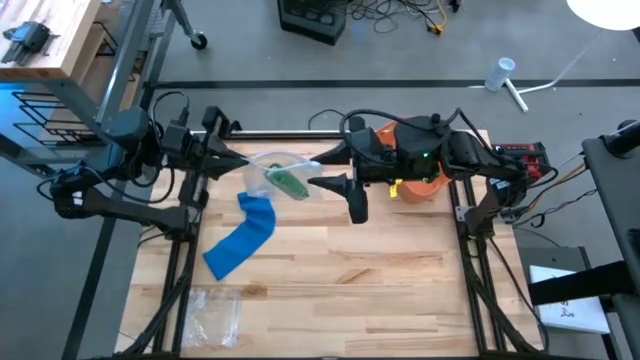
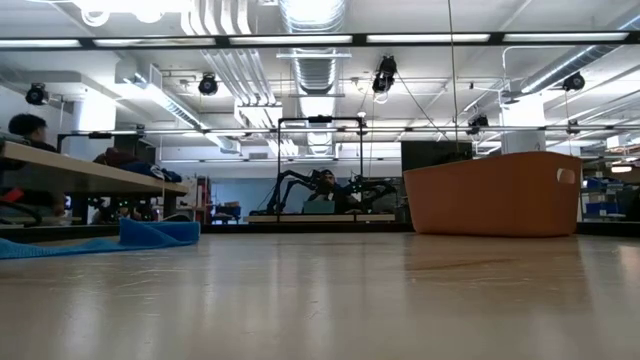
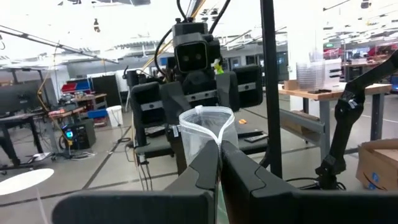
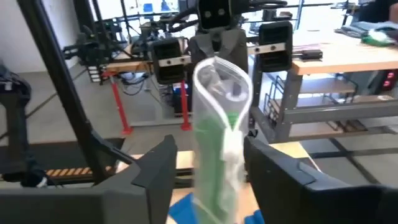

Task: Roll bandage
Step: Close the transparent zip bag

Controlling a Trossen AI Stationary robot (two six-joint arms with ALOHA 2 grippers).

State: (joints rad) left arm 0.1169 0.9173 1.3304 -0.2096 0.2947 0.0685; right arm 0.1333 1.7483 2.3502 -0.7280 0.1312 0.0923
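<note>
The blue bandage (image 1: pixel 240 240) lies unrolled as a strip on the wooden table, left of the middle; it also shows in the low view as the blue bandage (image 2: pixel 150 234). Above the table's far left part, my left gripper (image 1: pixel 250 166) is shut on a clear plastic bag (image 1: pixel 278 178) with a green thing (image 1: pixel 292 183) inside. My right gripper (image 4: pixel 208 148) is open. Its fingers stand on either side of the bag (image 4: pixel 221 118); whether they touch it I cannot tell. My left gripper pinches the clear bag's edge (image 3: pixel 216 135) between its two shut fingers, just below the bag's open mouth. The fingers come nearly level from the table's left. The bag is lifted clear of the table and reaches out toward my right gripper.
An orange bin (image 1: pixel 420 187) stands at the far right of the table, under the right arm. A crumpled clear plastic wrapper (image 1: pixel 213 312) lies near the front left corner. The table's near right part shows bare wood (image 1: pixel 380 290).
</note>
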